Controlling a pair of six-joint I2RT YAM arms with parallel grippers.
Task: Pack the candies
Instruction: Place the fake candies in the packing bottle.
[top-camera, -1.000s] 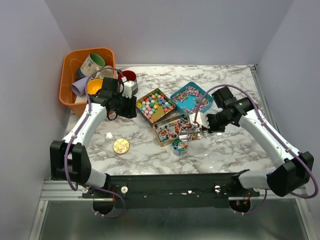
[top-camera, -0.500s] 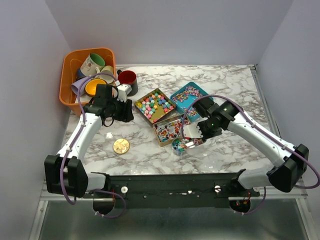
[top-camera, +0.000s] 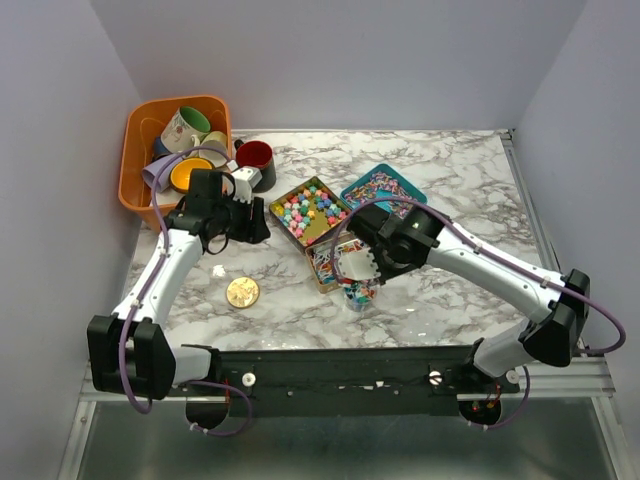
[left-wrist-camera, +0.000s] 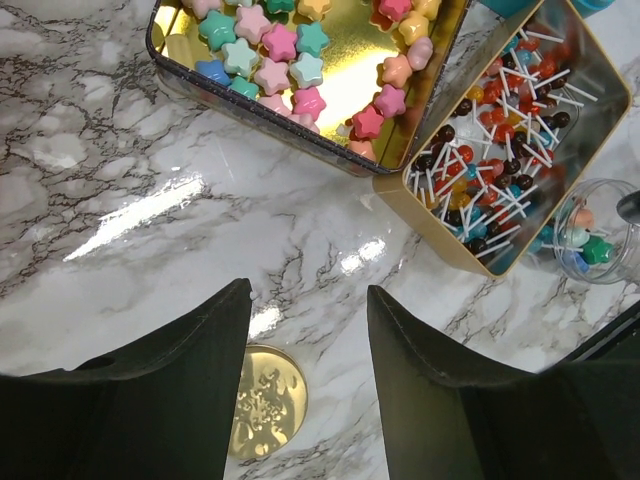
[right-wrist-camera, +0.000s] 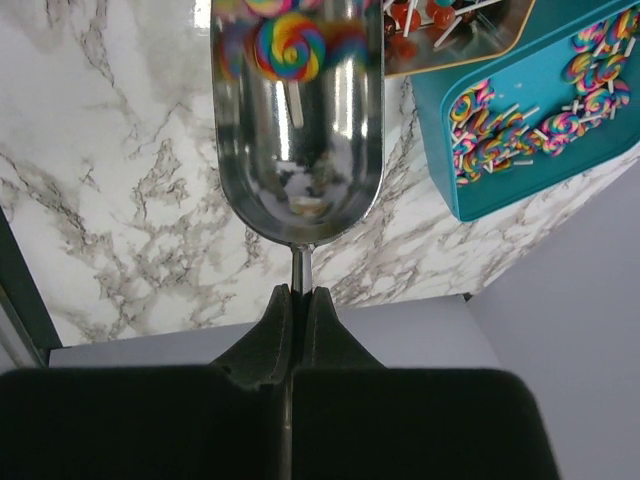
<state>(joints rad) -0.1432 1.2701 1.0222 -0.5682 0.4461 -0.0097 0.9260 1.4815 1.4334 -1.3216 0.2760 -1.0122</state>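
Right claw (right-wrist-camera: 295, 297) is clamped tight on the thin stem of one steel scoop (right-wrist-camera: 300, 150), its long axis running straight out from the fingers (right-wrist-camera: 268, 335); rainbow swirl lollipops sit at the far end. Left claw (left-wrist-camera: 308, 330) hangs spread apart, holding nothing, above one gold lid (left-wrist-camera: 265, 415). Candies (left-wrist-camera: 280, 42) fill three open tins (left-wrist-camera: 345, 65) on the marble surface (left-wrist-camera: 100, 230), beside one small jar (left-wrist-camera: 600, 235).

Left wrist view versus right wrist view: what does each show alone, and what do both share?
Only left wrist: the dark tin of star-shaped candies, the flat round gold lid, the small clear jar and the open left gripper. Only right wrist: the metal scoop carrying rainbow swirl lollipops, the teal tin of swirl lollipops, the right gripper shut on it. Both: the gold tin of ball lollipops, white marble table.
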